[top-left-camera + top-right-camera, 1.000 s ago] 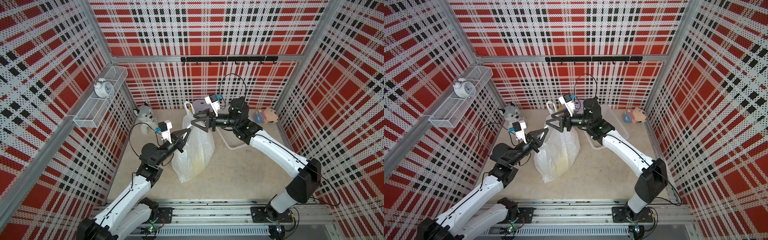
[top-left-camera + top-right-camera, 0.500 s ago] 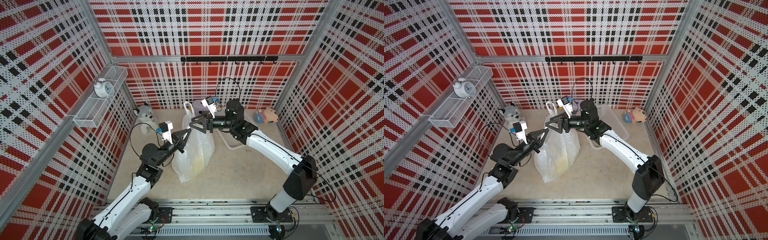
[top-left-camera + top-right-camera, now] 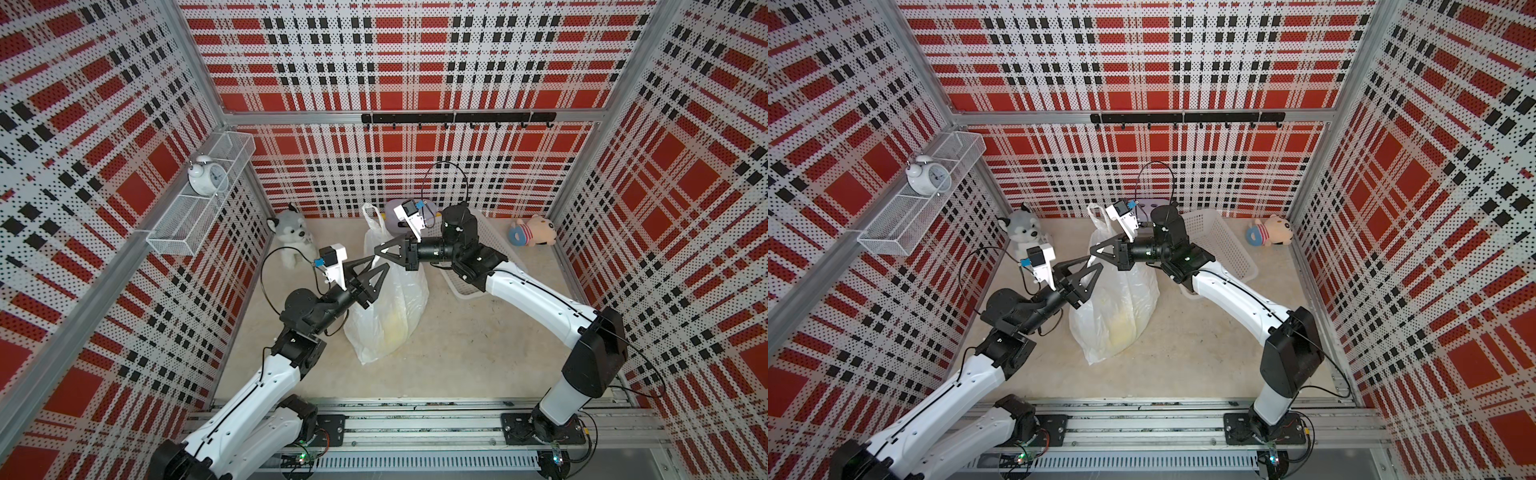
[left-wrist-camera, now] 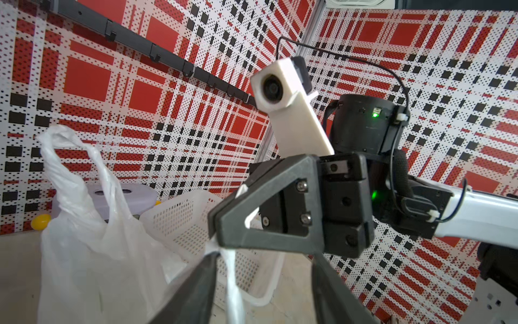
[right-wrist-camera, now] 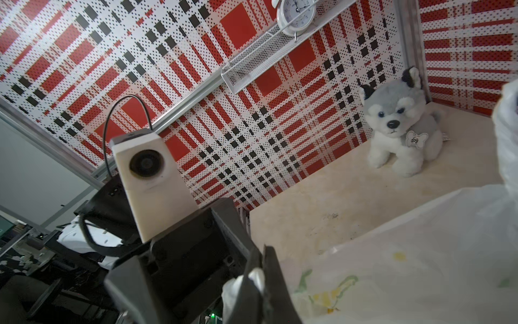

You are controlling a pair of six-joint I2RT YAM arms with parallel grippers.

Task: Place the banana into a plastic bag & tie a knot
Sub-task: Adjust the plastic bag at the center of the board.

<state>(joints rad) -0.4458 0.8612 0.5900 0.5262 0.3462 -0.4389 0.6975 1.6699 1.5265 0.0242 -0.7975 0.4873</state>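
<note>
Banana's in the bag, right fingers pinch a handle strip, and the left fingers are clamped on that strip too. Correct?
Not quite. The left gripper is open: in the left wrist view its fingers stand apart, the handle strip passing between them. The right gripper does pinch it, and the banana is in the plastic bag.

One plastic bag [image 3: 390,307], two plush toys [image 3: 291,239] [image 3: 536,237]

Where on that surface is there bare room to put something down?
Widest bare patch lies to the right of the plastic bag, bordered by the front rail and the right arm. A smaller strip separates basket and teddy. Crowded: between bag and toy dog, under left arm.
</note>
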